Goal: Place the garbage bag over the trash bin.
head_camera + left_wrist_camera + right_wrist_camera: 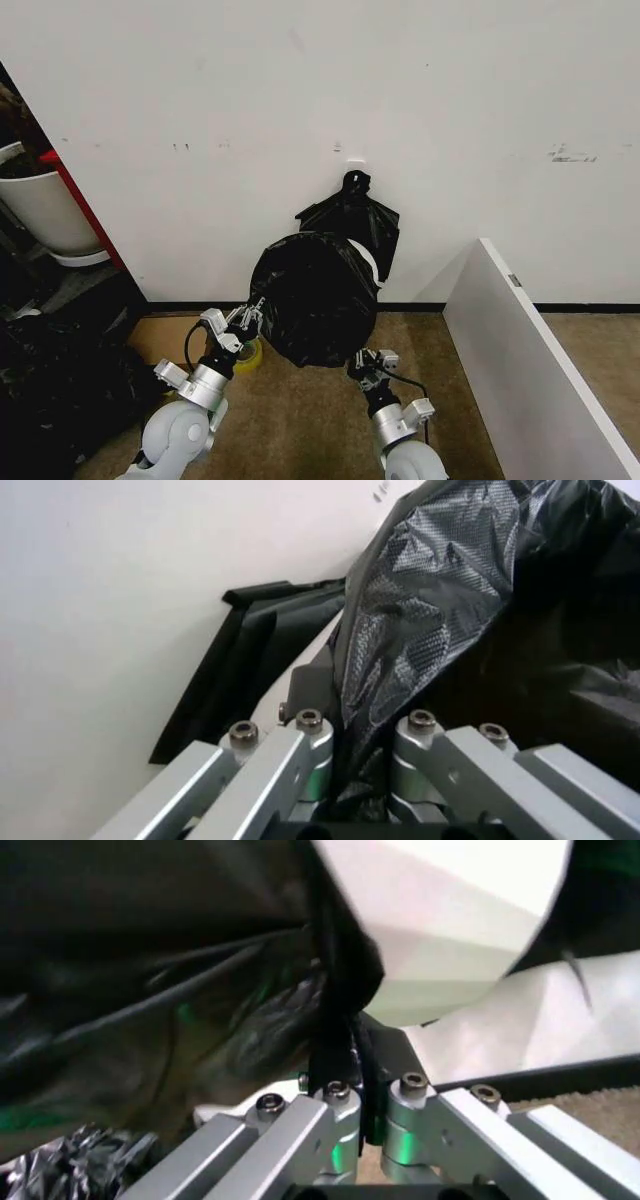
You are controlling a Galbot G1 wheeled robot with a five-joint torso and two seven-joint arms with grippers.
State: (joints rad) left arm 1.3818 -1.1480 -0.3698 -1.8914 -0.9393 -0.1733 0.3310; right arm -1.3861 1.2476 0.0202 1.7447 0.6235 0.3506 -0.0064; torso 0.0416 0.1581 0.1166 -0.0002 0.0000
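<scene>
A glossy black garbage bag (312, 298) is seen draped over most of a cream-white trash bin (368, 262) that stands on the brown floor (300, 420) close to a white wall (320, 100), with a strip of the bin's rim left bare on the wall side. The bag's lower edge is pinched by the left gripper (250, 320) on the robot's left, its fingers closed on the plastic. On the other side the edge is clamped by the right gripper (362, 366), and a bunch of knotted black bags (355, 210) is seen hanging on the wall just behind the bin.
</scene>
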